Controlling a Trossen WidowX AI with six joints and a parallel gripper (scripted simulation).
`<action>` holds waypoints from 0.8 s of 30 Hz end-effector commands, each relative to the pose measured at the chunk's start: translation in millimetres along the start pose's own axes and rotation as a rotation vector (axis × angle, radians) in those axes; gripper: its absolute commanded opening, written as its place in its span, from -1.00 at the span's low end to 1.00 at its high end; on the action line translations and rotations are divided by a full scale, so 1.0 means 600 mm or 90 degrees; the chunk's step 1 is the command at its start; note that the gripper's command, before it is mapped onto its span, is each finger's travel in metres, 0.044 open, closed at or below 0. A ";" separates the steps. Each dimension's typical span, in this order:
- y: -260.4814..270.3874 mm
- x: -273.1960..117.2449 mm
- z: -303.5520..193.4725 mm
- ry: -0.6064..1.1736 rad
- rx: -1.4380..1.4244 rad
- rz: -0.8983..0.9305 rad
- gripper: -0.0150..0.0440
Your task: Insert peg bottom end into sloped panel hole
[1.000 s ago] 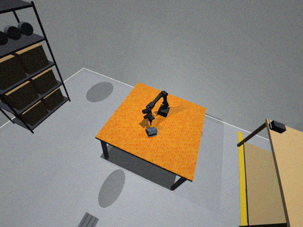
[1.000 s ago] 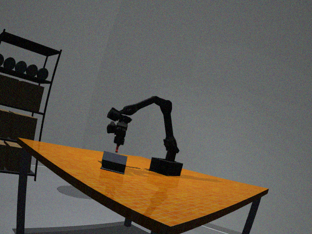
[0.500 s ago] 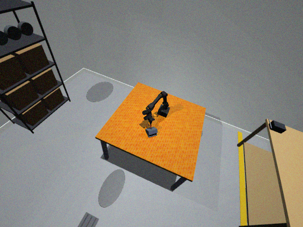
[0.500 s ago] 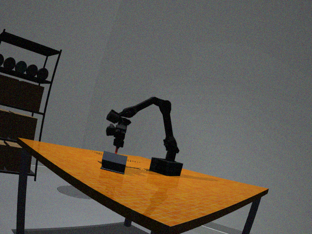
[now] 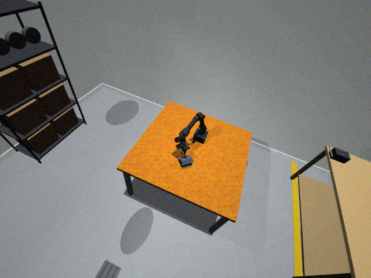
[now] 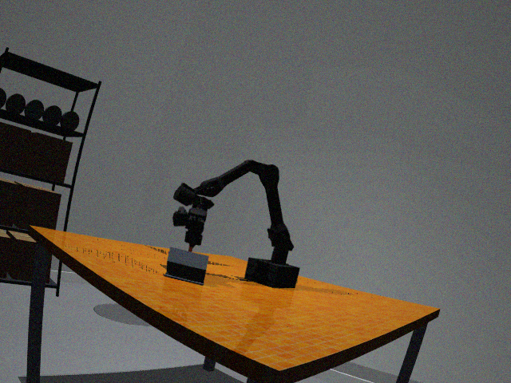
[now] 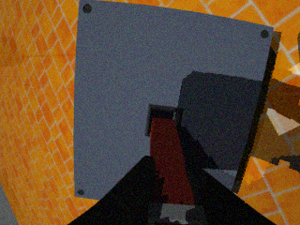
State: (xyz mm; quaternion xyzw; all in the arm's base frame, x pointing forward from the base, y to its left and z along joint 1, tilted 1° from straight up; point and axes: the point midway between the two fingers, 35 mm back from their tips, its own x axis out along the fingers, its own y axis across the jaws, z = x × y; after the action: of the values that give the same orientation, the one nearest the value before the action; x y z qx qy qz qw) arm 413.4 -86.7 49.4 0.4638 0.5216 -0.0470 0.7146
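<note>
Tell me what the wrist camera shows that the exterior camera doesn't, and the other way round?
Only the wrist view shows the panel's corner screws and the red peg's far end meeting the hole in its face. Only the exterior view shows the whole arm, its base, and the shelf rack. Both show the gripper shut on the peg over the panel, on the orange table.
</note>
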 end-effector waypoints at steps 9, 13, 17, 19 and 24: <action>0.000 -0.002 0.000 -0.001 0.000 0.000 -0.49; 0.000 -0.002 0.000 -0.001 0.000 0.000 -0.49; 0.000 0.001 0.000 0.000 0.000 0.000 -0.49; -0.001 0.003 0.000 0.000 0.000 0.000 -0.49; -0.002 0.007 0.000 0.000 0.000 0.000 -0.49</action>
State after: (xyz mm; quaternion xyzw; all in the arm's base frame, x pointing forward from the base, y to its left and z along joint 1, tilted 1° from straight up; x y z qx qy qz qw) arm 414.2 -85.9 47.3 0.4630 0.5213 -0.0461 0.7154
